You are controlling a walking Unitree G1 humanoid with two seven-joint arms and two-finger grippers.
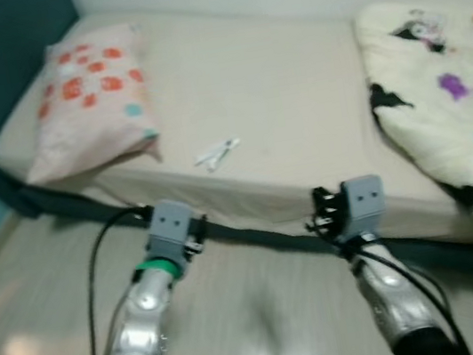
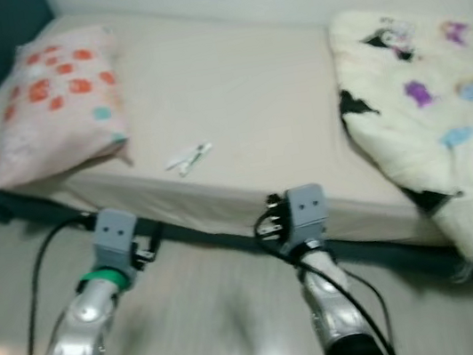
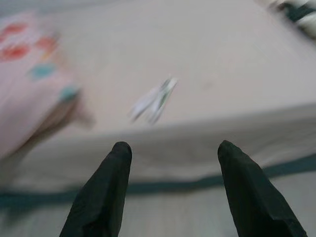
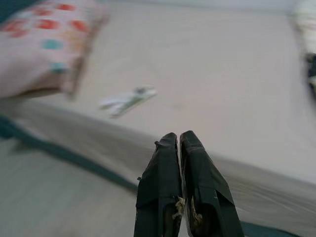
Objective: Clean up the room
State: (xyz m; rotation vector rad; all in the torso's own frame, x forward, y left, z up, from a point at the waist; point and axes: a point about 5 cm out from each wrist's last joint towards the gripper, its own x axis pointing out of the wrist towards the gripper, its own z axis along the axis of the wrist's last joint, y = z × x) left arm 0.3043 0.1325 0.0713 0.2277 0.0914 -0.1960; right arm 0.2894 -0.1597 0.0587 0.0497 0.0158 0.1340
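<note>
Beige bed [image 1: 277,90], both arms up at its edge.
L jaws [image 3: 170,150] spread wide, empty; R jaws [image 4: 178,140] pinched together, empty; small white item [image 3: 153,98] lies just beyond both.

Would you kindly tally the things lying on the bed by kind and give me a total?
Pillow: 1
Blanket: 1
Small white wrapper: 1, too blurred to identify further
Total: 3

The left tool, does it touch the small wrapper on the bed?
Apart. In the left wrist view, the left tool is short of the wrapper, bare sheet between.
</note>
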